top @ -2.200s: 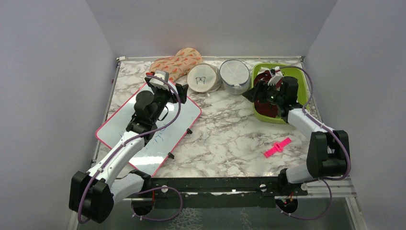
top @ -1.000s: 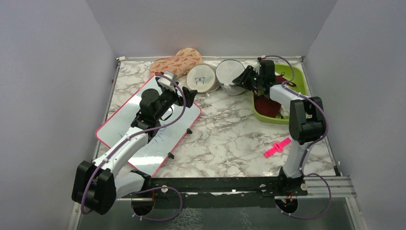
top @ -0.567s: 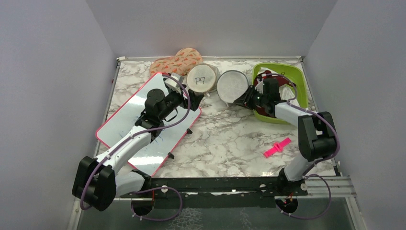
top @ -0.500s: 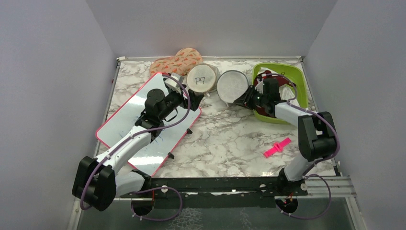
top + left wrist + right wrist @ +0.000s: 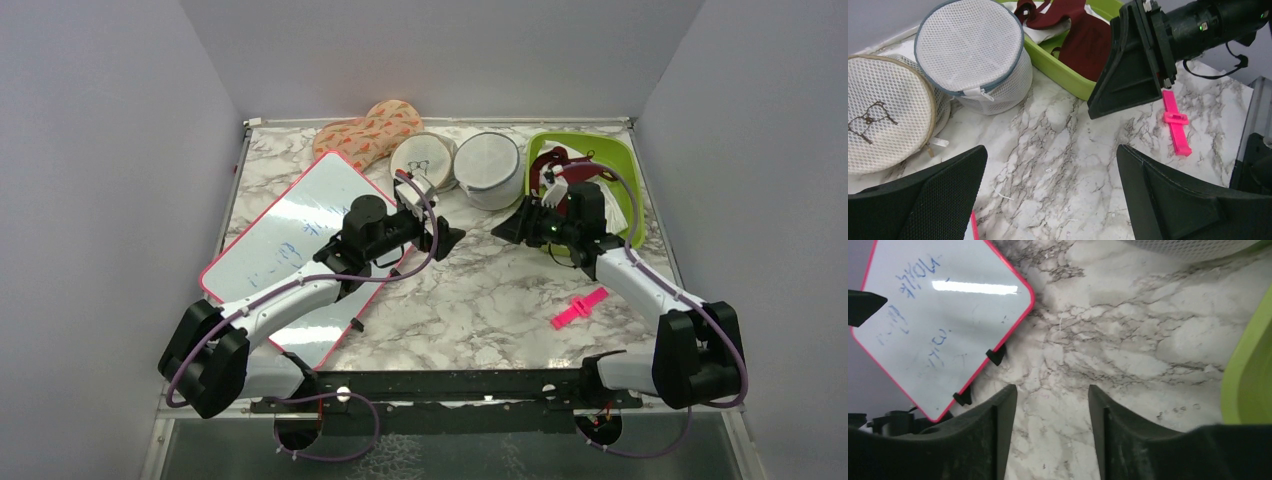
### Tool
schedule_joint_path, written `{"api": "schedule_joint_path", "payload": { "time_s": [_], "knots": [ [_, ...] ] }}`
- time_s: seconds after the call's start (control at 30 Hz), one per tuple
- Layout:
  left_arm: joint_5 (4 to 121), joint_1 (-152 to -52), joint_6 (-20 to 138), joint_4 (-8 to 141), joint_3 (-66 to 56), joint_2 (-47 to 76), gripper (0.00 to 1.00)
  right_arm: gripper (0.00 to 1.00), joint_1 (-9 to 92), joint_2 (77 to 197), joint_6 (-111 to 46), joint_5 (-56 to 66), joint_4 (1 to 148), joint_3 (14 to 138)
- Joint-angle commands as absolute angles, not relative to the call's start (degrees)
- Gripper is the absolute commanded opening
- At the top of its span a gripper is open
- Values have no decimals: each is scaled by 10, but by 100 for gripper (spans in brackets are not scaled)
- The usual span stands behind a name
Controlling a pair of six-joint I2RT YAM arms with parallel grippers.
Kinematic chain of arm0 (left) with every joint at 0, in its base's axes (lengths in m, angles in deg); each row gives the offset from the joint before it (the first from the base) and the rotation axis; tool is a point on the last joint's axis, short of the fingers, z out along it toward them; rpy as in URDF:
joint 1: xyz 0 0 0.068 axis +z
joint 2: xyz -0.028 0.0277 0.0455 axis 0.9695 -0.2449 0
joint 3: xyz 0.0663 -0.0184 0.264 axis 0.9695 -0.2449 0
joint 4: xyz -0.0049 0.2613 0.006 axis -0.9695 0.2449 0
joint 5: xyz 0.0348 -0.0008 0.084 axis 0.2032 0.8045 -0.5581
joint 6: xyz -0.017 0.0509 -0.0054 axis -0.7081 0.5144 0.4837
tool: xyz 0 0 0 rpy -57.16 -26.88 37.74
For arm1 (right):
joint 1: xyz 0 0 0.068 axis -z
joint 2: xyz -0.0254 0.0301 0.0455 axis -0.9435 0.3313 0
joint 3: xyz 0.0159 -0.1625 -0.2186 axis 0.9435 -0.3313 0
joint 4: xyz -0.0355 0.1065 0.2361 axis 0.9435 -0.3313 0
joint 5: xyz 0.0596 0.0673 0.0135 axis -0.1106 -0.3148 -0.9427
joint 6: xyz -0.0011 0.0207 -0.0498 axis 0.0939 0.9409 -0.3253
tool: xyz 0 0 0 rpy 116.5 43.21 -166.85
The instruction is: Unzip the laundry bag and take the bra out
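The laundry bag [image 5: 490, 170] stood on its flat end toward the far edge of the marble table [image 5: 480, 290], its white mesh drum tilted a little and its grey-blue rim on top. From the left wrist camera its zip [image 5: 979, 93] looked closed, with the white pull lying on the side that faced the arms. I could not see through the mesh.

Touching the bag on its left leaned a beige round pouch [image 5: 423, 162] with a small black drawing. Just beside the bag on its right sat a green tray [image 5: 627, 165] holding a dark red garment [image 5: 560, 165] with white parts. Beyond the beige pouch, farther left of the bag, lay an orange patterned cloth item [image 5: 368, 128].

The left gripper [image 5: 440, 235] was on the near side of the bag and a little to its left, apart from it, pointing right, across its near side. Its fingers were spread wide with nothing between them. The right gripper [image 5: 515, 225] was also on the near side of the bag, slightly to its right by the tray's corner, not touching the bag. Its fingers were parted over bare marble and held nothing.

Well to the near left of the bag lay a red-edged whiteboard [image 5: 290, 250] with faint blue scribbles. Well to its near right lay a pink plastic clip [image 5: 579, 308].
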State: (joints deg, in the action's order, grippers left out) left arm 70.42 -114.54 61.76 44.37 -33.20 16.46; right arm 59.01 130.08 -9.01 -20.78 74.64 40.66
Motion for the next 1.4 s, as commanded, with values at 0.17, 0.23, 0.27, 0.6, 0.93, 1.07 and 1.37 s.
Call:
{"api": "schedule_joint_path", "payload": {
  "time_s": [0.17,0.23,0.27,0.6,0.93,1.07,1.37],
  "knots": [
    [584,-1192,696,466,-330,198,98,80,594,1380,-28,-16,712,531],
    [568,-1203,711,468,-332,202,98,80,596,1412,3,-22,716,553],
    [562,-1208,718,470,-332,203,98,80,596,1424,17,-30,729,559],
    [543,-1223,726,486,-324,203,98,78,596,1527,123,-82,846,600],
    [552,-1237,726,493,-314,188,98,74,595,1589,197,-78,900,628],
    [539,-1237,729,498,-312,190,98,59,594,1606,238,-85,942,613],
    [494,-1237,732,514,-303,187,99,27,594,1586,221,-139,955,576]
  ]
}}
